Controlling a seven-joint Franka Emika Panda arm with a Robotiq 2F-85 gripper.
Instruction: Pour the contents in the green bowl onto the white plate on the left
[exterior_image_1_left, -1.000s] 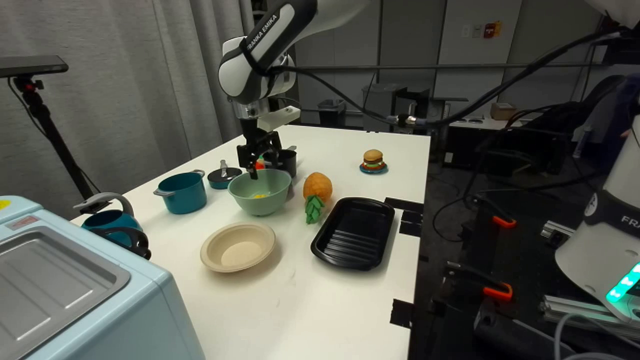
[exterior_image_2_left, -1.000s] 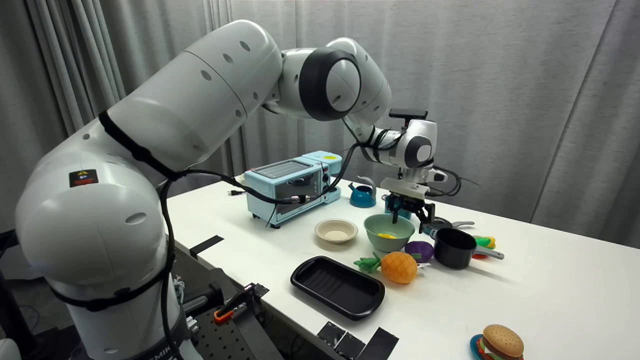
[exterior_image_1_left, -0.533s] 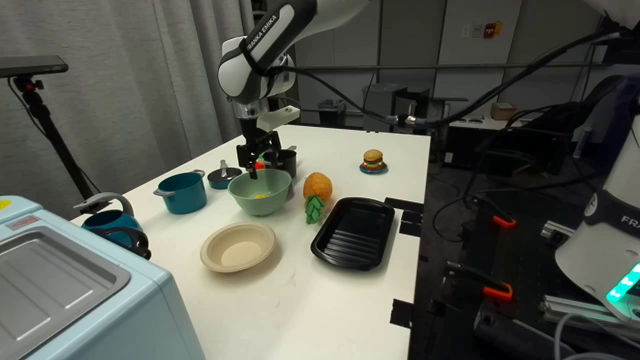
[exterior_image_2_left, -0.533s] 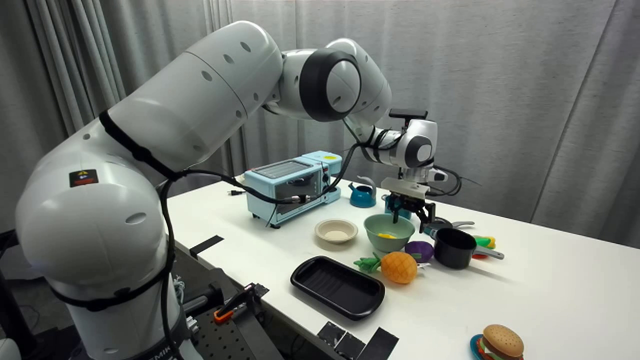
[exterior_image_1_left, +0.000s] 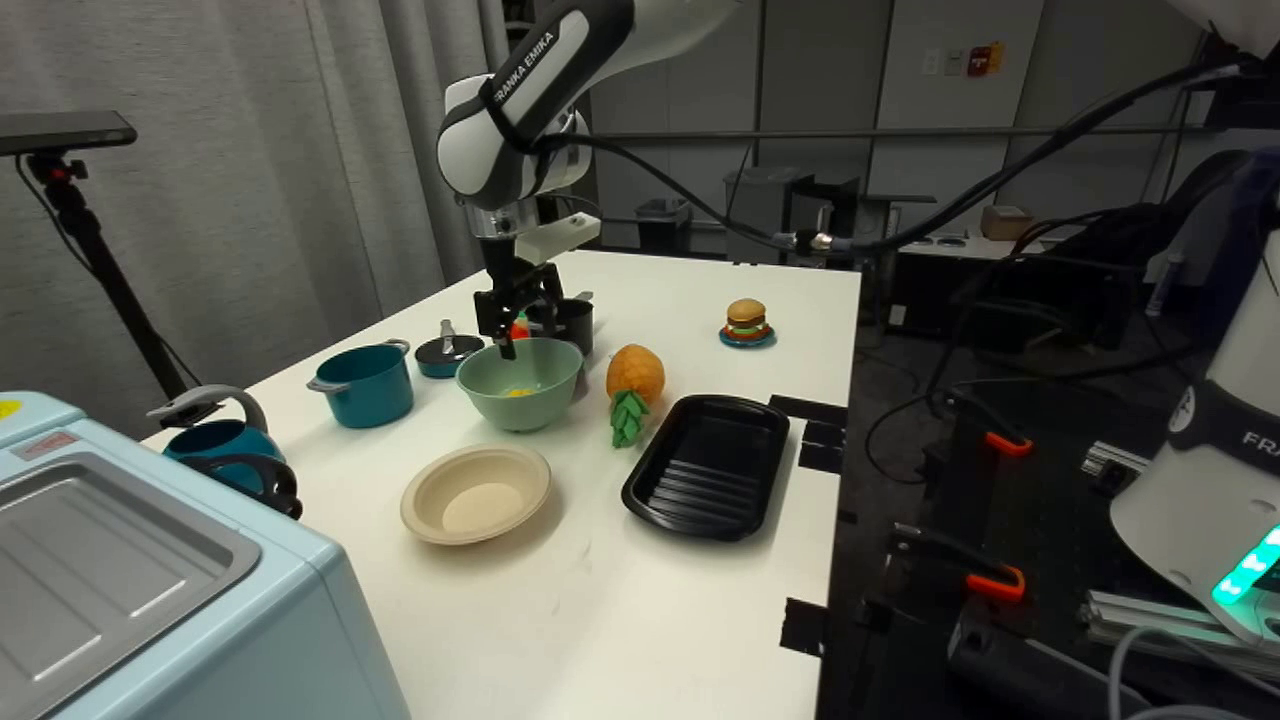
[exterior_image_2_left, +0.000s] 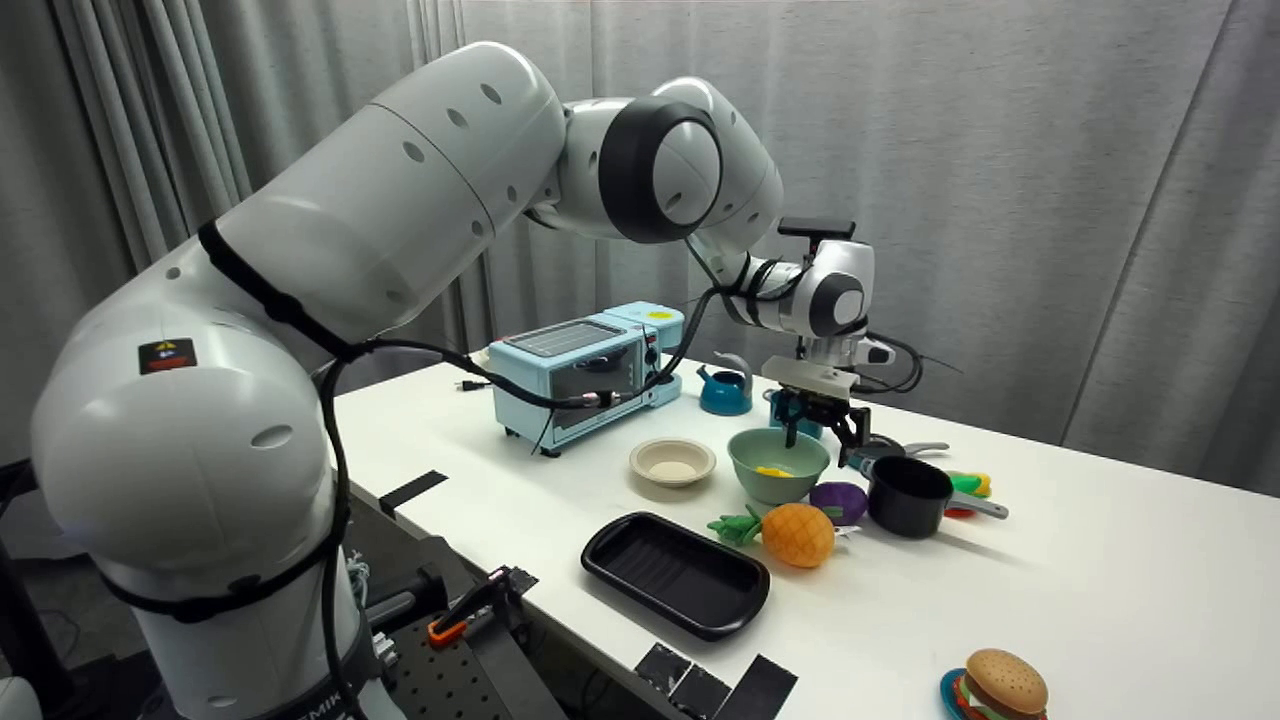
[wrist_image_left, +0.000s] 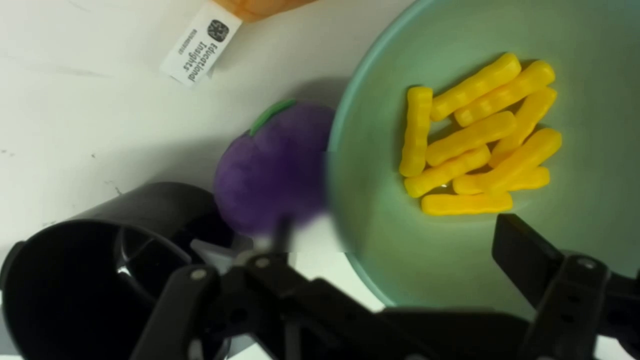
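The pale green bowl (exterior_image_1_left: 520, 408) stands upright on the table in both exterior views (exterior_image_2_left: 768, 490). In the wrist view the bowl (wrist_image_left: 372, 165) fills the right side. Its contents, a heap of yellow pieces (wrist_image_left: 480, 140), lie in it and show as a small yellow patch in an exterior view (exterior_image_2_left: 774, 472). My gripper (wrist_image_left: 395, 226) is open and empty at the bowl's rim. One finger is over the bowl's inside, the other outside the rim near a purple toy; contact cannot be told. The cream-white plate (exterior_image_1_left: 476, 500) sits beside the bowl, also in an exterior view (exterior_image_2_left: 672, 466).
A purple toy (exterior_image_2_left: 838, 502) and a black pot (exterior_image_2_left: 908, 496) stand close to the bowl. A toy pineapple (exterior_image_1_left: 635, 375) and a black tray (exterior_image_1_left: 710, 465) are nearby. A teal pot (exterior_image_1_left: 366, 385), a kettle (exterior_image_1_left: 225, 445) and a blue toaster oven (exterior_image_1_left: 200, 600) stand around.
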